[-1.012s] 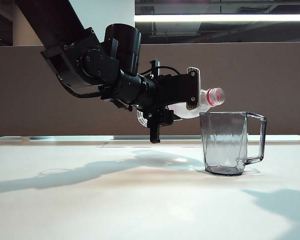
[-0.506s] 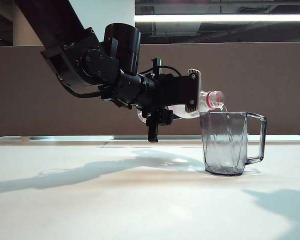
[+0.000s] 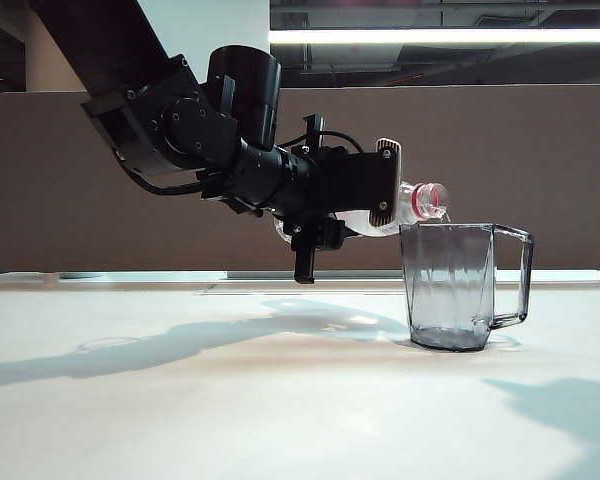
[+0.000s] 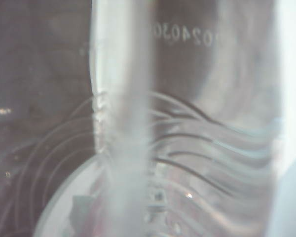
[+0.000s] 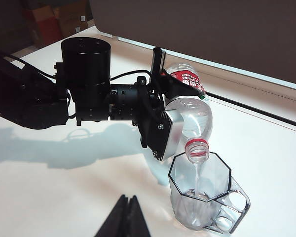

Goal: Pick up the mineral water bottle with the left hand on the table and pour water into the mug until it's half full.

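Observation:
The mineral water bottle [image 3: 423, 199] lies tipped nearly level above the white table [image 3: 230, 400], its red-ringed mouth angled down over the rim of the smoky faceted mug [image 3: 450, 285]. My left gripper [image 3: 385, 205] is shut on the bottle's body, and its grey pad hides the middle of the bottle. A thin stream of water [image 5: 197, 175] falls from the mouth [image 5: 197, 148] into the mug [image 5: 200, 202], where a little water lies at the bottom. In the left wrist view the clear ribbed bottle [image 4: 187, 148] fills the blurred picture. My right gripper [image 5: 128, 210] is shut and hovers over the table in front of the mug.
A brown partition [image 3: 540, 150] runs along the back of the table. In the right wrist view the table's far edge [image 5: 256, 106] lies just behind the bottle. The mug's squared handle [image 3: 515, 280] points away from the left arm.
The bottle has tipped further, so its mouth has dropped slightly towards the mug's rim. Water now runs into the mug. The arm has otherwise stayed put.

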